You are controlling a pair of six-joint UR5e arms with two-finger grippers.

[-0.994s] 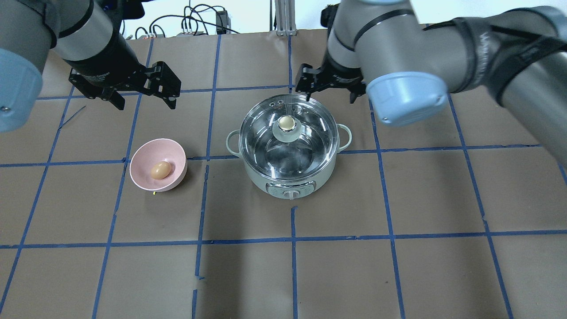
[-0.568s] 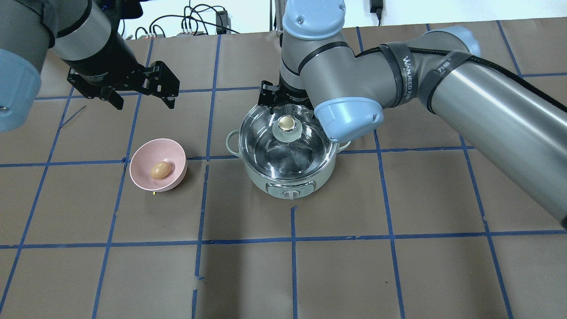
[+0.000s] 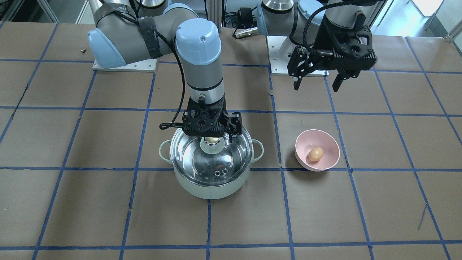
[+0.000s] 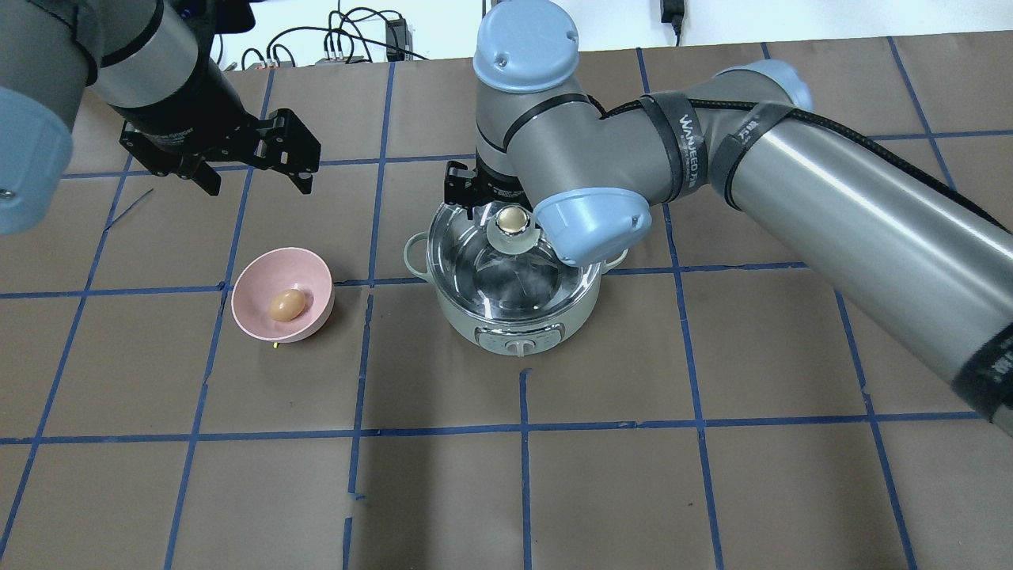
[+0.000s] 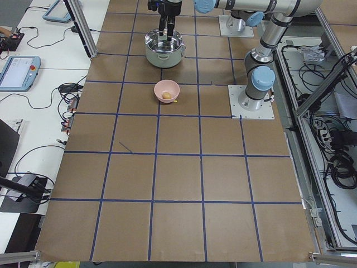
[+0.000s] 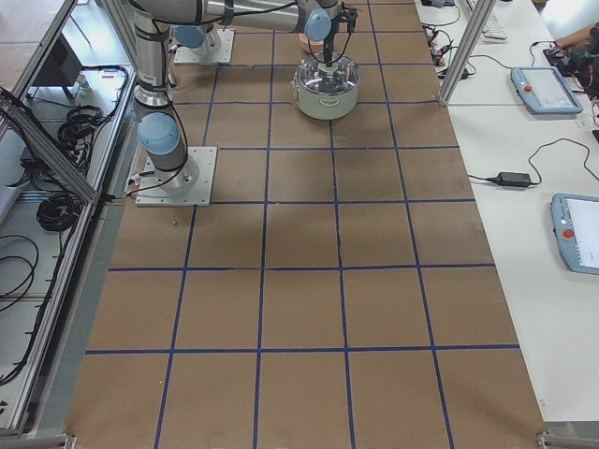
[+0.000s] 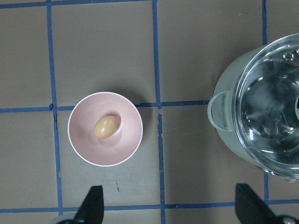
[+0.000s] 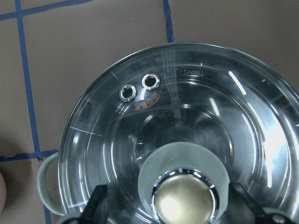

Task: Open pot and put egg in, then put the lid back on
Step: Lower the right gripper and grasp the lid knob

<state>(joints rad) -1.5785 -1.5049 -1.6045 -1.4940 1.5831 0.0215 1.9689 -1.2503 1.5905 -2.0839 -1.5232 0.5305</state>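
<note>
The pale mint-green pot (image 4: 514, 321) stands mid-table with the clear glass lid (image 4: 483, 265) on it. The lid's brass knob (image 4: 513, 219) shows in the front view (image 3: 212, 140) and the right wrist view (image 8: 186, 202). My right gripper (image 3: 211, 134) is open just over the lid. Its fingers stand on either side of the knob, apart from it, as the right wrist view (image 8: 170, 207) shows. The tan egg (image 4: 286, 304) lies in a pink bowl (image 4: 252, 279) left of the pot. My left gripper (image 4: 257, 180) is open and empty, above the table behind the bowl, with the egg (image 7: 106, 127) below it.
The table is covered in brown paper with a blue tape grid (image 4: 522, 427). The pot has loop side handles (image 4: 413, 253) and a control dial (image 4: 518, 346) on its front. Cables and a metal post stand beyond the far edge.
My right arm has swung left and come down over the pot, so its open gripper now straddles the lid knob. The left arm, bowl, egg and pot have stayed put.
</note>
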